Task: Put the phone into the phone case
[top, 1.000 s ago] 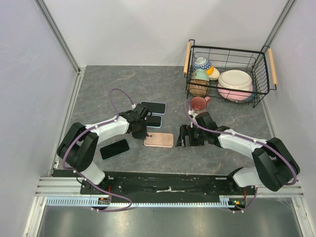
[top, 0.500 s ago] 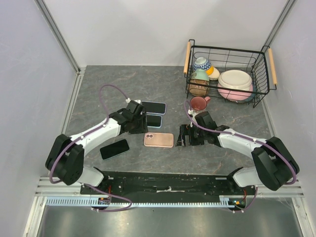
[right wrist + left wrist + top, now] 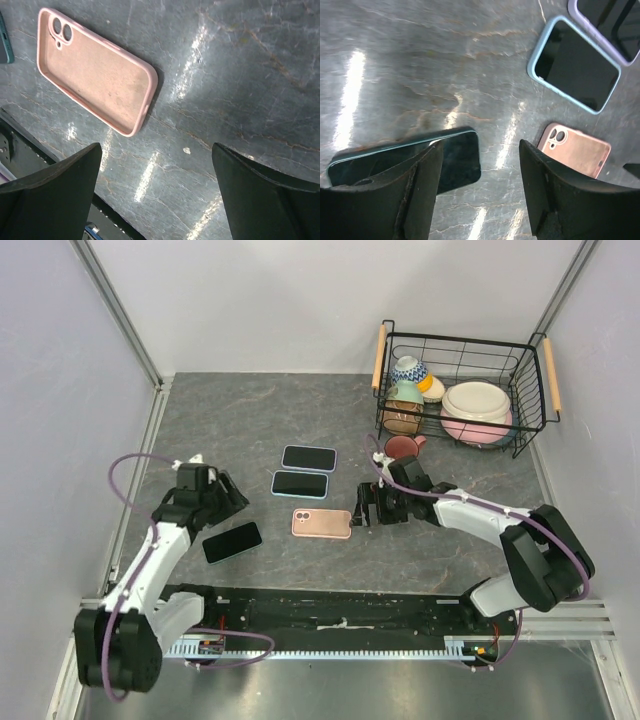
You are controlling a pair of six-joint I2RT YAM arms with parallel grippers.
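The left end effector hung released above the surface, its fingers spread apart with nothing between them. The phone, bare and dark with a teal edge, lay flat on the surface just beneath and on the near side of that end effector. In the left wrist view one end of it showed in the gap, and the rest was partly hidden behind a finger.

The right end effector was also released, its jaws wide and empty. The pink phone case lay open side up just ahead of its fingertips, between the two end effectors and apart from both. Its camera cut-out showed at the end farther from the right end effector. The phone and the case lay well apart.

Behind the case lay a blue-cased phone and, just past it, a purple-cased phone. Behind the right end effector stood a dark pink mug and a wire basket of bowls.
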